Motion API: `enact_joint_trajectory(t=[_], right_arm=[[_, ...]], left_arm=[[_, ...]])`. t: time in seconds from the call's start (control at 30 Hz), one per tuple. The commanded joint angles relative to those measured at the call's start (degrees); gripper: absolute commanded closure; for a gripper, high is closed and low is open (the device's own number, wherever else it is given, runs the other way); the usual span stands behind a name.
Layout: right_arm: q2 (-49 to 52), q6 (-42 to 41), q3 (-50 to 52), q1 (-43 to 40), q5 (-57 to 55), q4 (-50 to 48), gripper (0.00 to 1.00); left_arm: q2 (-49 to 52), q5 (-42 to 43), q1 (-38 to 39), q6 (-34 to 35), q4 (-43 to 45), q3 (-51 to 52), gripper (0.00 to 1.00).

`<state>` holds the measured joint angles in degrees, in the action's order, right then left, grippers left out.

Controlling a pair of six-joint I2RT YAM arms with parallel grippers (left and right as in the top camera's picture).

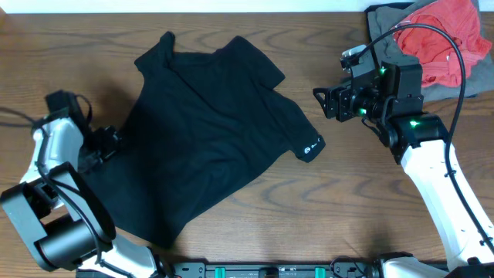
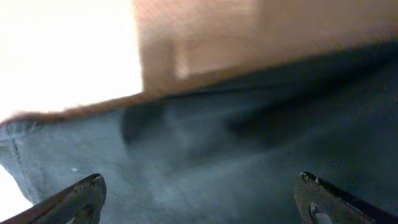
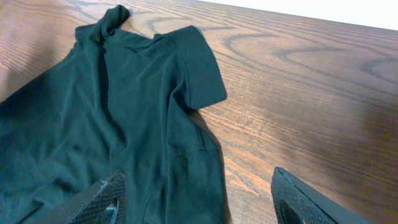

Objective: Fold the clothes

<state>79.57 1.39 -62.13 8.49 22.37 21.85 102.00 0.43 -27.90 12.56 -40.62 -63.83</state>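
Left end effector [image 1: 106, 144]: at the left edge of the black soft-fabric short-sleeved T-shirt [image 1: 208, 139]. In the left wrist view its fingers [image 2: 81, 196] are set wide with dark cloth filling the gap between them, and they are not closed on it.

The shirt lies spread and somewhat rumpled, centre-left on the brown wooden counter [image 1: 347, 201]. Its small white logo patch [image 1: 311, 148] sits at the right edge.

Right end effector [image 1: 326, 104]: just right of the shirt, apart from it, fingers wide.

Far right corner: red garment [image 1: 444, 38] lying on a grey garment [image 1: 384, 23].
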Motion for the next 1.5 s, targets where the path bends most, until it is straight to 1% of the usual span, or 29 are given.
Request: enact_joint_trajectory(t=[0.0, 0.2, 0.23, 0.3, 0.47, 0.5, 0.57, 0.6, 0.67, 0.77, 0.8, 1.03, 1.13, 1.2, 1.23, 1.27, 1.3, 1.33, 1.37, 1.47], right_arm=[[0.3, 1.0, -1.1, 0.6, 0.0, 0.2, 0.29], [0.3, 0.8, -1.1, 0.6, 0.0, 0.2, 0.32], [0.3, 0.8, -1.1, 0.6, 0.0, 0.2, 0.33], [0.3, 0.8, -1.1, 0.6, 0.2, 0.2, 0.34], [0.3, 0.1, -1.1, 0.6, 0.2, 0.5, 0.37], [0.3, 0.1, -1.1, 0.6, 0.2, 0.7, 0.38], [0.3, 0.1, -1.1, 0.6, 0.1, 0.9, 0.39], [0.3, 0.1, -1.1, 0.6, 0.1, 1.0, 0.40], [0.3, -0.1, -1.1, 0.6, 0.1, 1.1, 0.41], [0.4, -0.1, -1.1, 0.6, 0.1, 1.1, 0.41], [0.6, -0.1, -1.1, 0.6, 0.1, 1.0, 0.41], [4.9, -2.4, -1.1, 1.7, 0.2, -1.6, 0.42], [7.7, -2.7, -1.1, 3.3, 0.1, -5.3, 0.42], [9.4, -3.6, -1.1, 4.3, -0.1, -8.6, 0.42], [10.0, -4.1, -1.1, 4.6, -0.2, -10.0, 0.41], [10.7, -4.6, -1.1, 4.9, -0.3, -11.5, 0.41], [11.3, -5.4, -1.1, 5.0, -0.7, -12.8, 0.39], [11.8, -6.3, -1.1, 5.1, -1.4, -14.1, 0.38], [12.4, -6.8, -1.1, 5.1, -1.6, -15.3, 0.37], [14.0, -7.4, -1.1, 5.1, -1.6, -18.3, 0.35]], left_arm=[[0.6, -0.9, -3.1, 2.4, 2.3, 2.8, 0.02], [0.6, -1.2, -5.7, 2.4, 5.2, 5.6, 0.01], [0.7, -1.2, -5.8, 2.4, 6.0, 6.0, 0.03], [0.7, -1.2, -5.8, 2.4, 8.2, 7.3, 0.12], [0.8, -1.2, -5.8, 2.4, 15.0, 11.2, 0.32], [0.8, -1.2, -5.8, 2.4, 16.6, 11.9, 0.43], [0.8, -1.2, -5.8, 2.4, 18.2, 12.4, 0.57], [0.8, -1.2, -5.8, 2.4, 18.9, 12.4, 0.68], [0.8, -1.2, -5.8, 2.4, 21.4, 12.4, 0.85], [0.8, -1.2, -5.8, 2.4, 27.1, 12.4, 0.94], [0.8, -1.2, -5.8, 2.4, 29.2, 12.4, 0.94], [2.0, -1.2, -5.8, 1.5, 48.7, 12.4, 0.94], [3.7, -1.2, -5.8, 1.2, 57.2, 12.1, 0.94], [5.0, -1.2, -5.8, 0.6, 59.9, 11.0, 0.94], [5.2, -1.2, -5.8, 0.6, 59.8, 10.4, 0.85], [5.3, -1.1, -5.8, 0.6, 59.6, 9.7, 0.63], [5.2, -1.0, -5.8, 0.6, 59.3, 9.3, 0.29], [4.8, -0.6, -5.8, 0.6, 58.6, 8.9, 0.06], [4.2, 0.3, -5.7, 0.6, 57.5, 8.6, 0.02], [1.3, 4.7, -5.7, 0.6, 53.7, 8.3, 0.02]])
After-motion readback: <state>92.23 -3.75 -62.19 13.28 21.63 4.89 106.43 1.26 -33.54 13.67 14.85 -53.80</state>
